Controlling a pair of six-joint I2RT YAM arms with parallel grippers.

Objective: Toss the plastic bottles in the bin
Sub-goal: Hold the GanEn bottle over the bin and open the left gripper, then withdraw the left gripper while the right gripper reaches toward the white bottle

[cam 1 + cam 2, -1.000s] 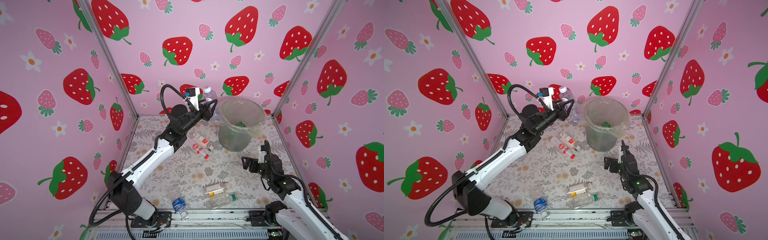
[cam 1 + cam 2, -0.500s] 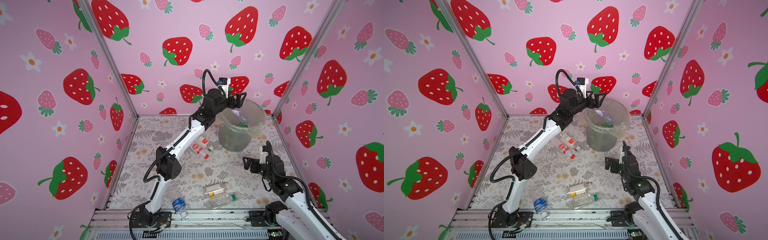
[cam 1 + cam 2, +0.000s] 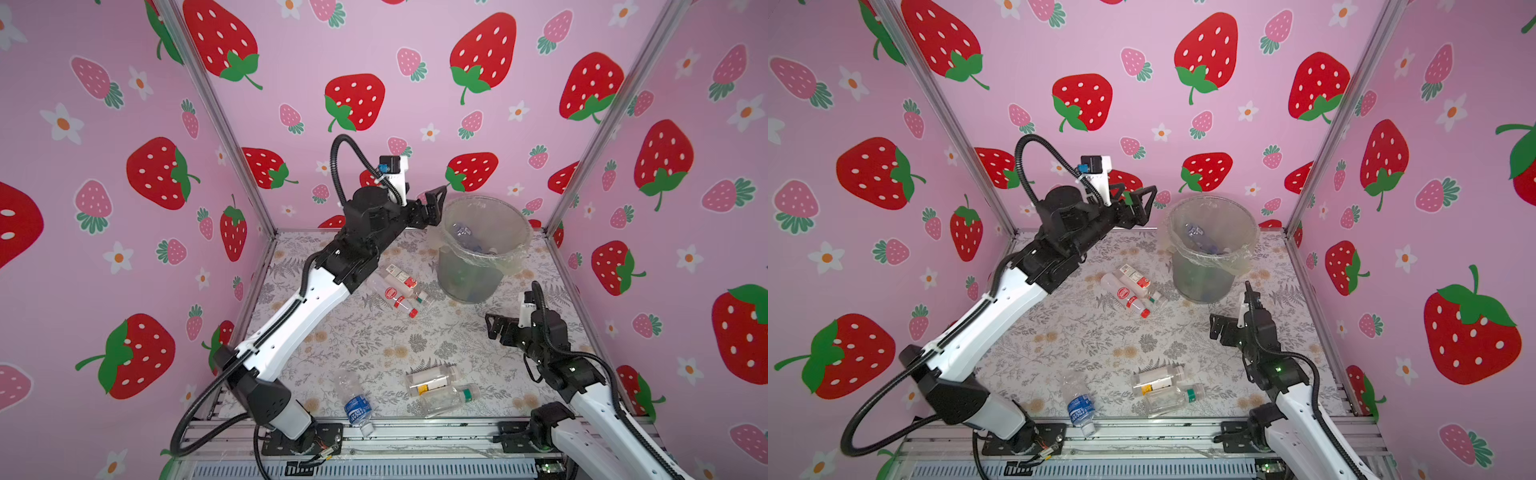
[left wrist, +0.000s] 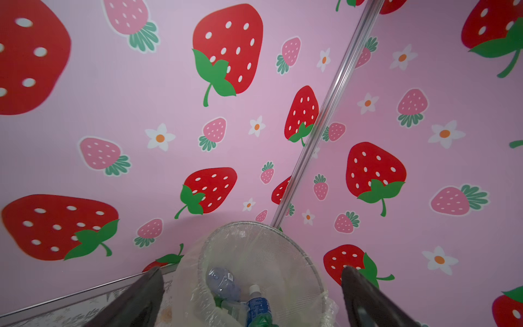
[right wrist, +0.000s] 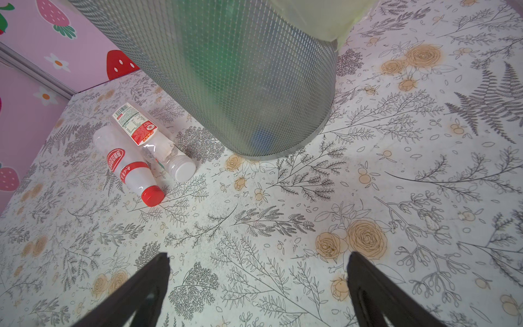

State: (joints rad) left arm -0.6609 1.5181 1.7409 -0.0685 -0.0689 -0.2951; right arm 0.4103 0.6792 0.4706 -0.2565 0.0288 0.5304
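Note:
The bin stands at the back right, its liner folded over the rim. My left gripper hangs raised just left of that rim, open and empty. In the left wrist view its gripper frames the bin, where a crumpled clear bottle and a blue-labelled bottle lie. Two red-white labelled bottles rest left of the bin's foot. My right gripper hovers open in front of the bin, nothing between its fingers.
Near the front edge lie a blue-labelled bottle and two clear bottles. Pink strawberry walls enclose the floral table on three sides. The right wrist view shows the bin's mesh wall close ahead.
My left gripper held a clear bottle left of the bin, swung over the rim, opened and let it drop, and has now drawn back left. The right arm barely moved.

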